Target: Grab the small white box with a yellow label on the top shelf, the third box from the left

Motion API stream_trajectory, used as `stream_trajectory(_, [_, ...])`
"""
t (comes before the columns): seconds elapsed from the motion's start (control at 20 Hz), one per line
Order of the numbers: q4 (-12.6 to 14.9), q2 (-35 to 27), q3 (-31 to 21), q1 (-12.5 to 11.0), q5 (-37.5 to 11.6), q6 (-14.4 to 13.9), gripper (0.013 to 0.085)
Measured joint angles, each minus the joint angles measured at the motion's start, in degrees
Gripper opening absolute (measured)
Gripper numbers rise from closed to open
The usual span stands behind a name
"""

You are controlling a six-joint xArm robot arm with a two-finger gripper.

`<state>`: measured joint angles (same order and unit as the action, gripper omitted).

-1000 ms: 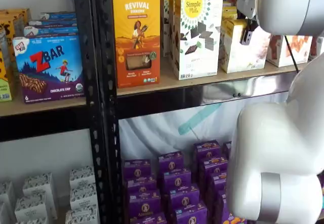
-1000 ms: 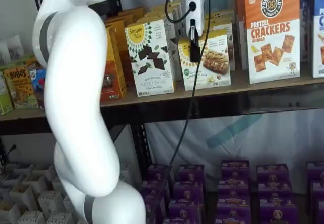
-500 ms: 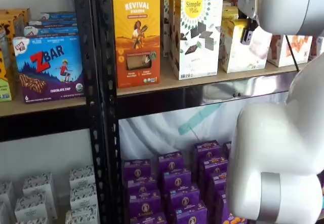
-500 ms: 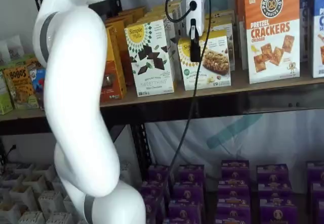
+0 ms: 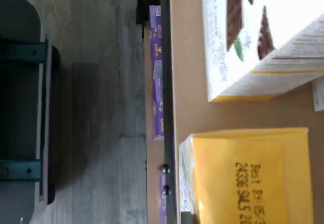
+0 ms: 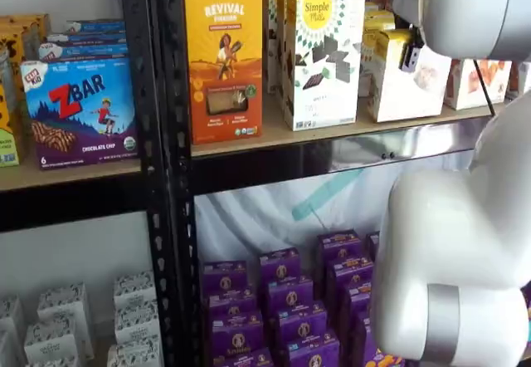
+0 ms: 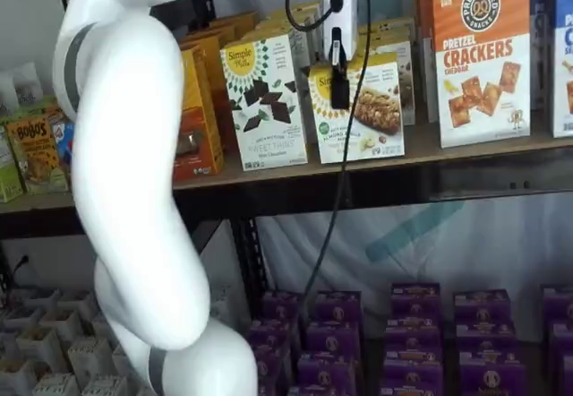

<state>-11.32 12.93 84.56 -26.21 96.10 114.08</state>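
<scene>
The small white box (image 7: 363, 114) with a yellow top edge stands on the top shelf (image 7: 466, 150), leaning slightly. It also shows in a shelf view (image 6: 411, 85), and its yellow top fills part of the wrist view (image 5: 243, 178). My gripper (image 7: 340, 96) comes down from above with its black fingers closed on the box's top front; in a shelf view (image 6: 411, 58) one finger shows against the box. No gap shows between the fingers.
A taller white box with chocolate squares (image 7: 264, 100) stands just left of the small box, with an orange box (image 6: 222, 60) beyond it. A pretzel crackers box (image 7: 481, 55) stands to the right. Purple boxes (image 7: 412, 324) fill the lower level. My white arm (image 7: 134, 190) blocks the left.
The small white box has shifted forward toward the shelf's front edge and tilted a little, moving together with the gripper. The other boxes have not moved.
</scene>
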Motion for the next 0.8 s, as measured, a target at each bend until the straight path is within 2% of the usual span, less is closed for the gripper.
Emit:
stream_trajectory(0.45, [1.5, 6.8, -4.7, -1.4, 4.0, 1.3, 0.0330])
stream_trajectory(0.8, [3.4, 12.2, -9.7, -2.7, 5.1, 2.9, 0.0330])
